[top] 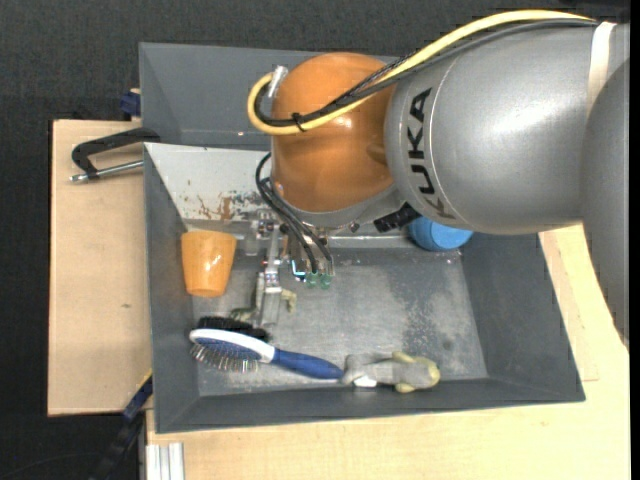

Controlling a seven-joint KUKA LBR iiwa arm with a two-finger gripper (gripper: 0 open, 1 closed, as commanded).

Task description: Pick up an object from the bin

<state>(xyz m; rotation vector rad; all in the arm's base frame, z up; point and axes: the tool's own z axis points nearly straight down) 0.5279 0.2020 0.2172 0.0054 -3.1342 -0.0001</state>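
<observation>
In bin [400,298]: cup [207,261] L, brush [250,351] front, toy [395,372] just R of brush

Orange cup [207,261], blue-handled brush [262,353] and pale toy [400,372] lie scattered.

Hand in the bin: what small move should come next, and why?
Probably a short move down onto the blue-and-white brush. The hand hangs close by the brush's bristled head, while the orange cup lies apart on the view's left. How high the hand stands is hard to tell, so ease down.
</observation>
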